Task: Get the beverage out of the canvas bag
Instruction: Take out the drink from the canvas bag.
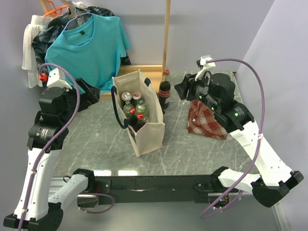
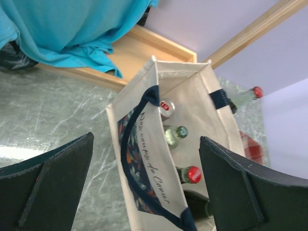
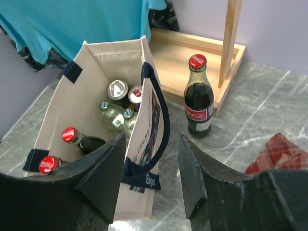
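So, your right claw hangs part-open and empty, the cola bottle standing free just ahead-right of it, the bag ahead-left, left claw wide and facing the bag: extraction looks done, so retreat without nudging the bottle.

The cream-beige canvas bag has dark navy loop handles; the dark glass cola bottle wears a red cap and label. The cloth is red-and-white plaid; the tabletop grey-marbled.
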{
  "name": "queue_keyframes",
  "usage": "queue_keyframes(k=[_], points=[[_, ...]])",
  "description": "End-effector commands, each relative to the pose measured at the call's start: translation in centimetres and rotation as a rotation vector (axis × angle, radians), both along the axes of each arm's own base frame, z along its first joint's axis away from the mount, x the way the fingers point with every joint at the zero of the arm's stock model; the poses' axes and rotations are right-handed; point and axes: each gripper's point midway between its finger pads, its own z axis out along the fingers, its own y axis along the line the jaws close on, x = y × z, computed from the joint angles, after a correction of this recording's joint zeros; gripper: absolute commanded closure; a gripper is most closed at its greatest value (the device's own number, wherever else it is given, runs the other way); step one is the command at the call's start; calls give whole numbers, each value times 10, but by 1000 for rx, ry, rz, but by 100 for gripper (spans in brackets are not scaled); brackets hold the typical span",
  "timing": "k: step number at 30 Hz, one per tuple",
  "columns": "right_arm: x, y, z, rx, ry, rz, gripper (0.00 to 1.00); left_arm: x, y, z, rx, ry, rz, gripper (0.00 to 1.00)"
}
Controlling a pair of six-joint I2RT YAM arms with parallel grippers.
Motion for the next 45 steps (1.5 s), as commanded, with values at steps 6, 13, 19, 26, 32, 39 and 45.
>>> queue_keyframes(k=[6, 13, 19, 26, 32, 39, 45], points=[[-21, -14, 40, 11, -25, -9, 43, -15, -16, 37, -64, -74, -91, 4], [-28, -12, 33, 16, 17, 11, 44, -1, -49, 19, -48, 22, -279, 4], [-30, -11, 29, 10, 23, 25, 43, 11, -37, 7, 14, -53, -224, 4], [-36, 5, 17, 37, 76, 97, 45, 1, -51, -14, -11, -52, -316, 4], [-39, 31, 6, 21, 108, 169, 47, 5, -47, -48, -22, -20, -275, 4], [-37, 71, 6, -94, 83, 190, 49, 15, -32, -85, 36, 59, -194, 4], [-39, 84, -5, -150, 108, 194, 52, 22, -30, -97, 57, 81, -189, 4]])
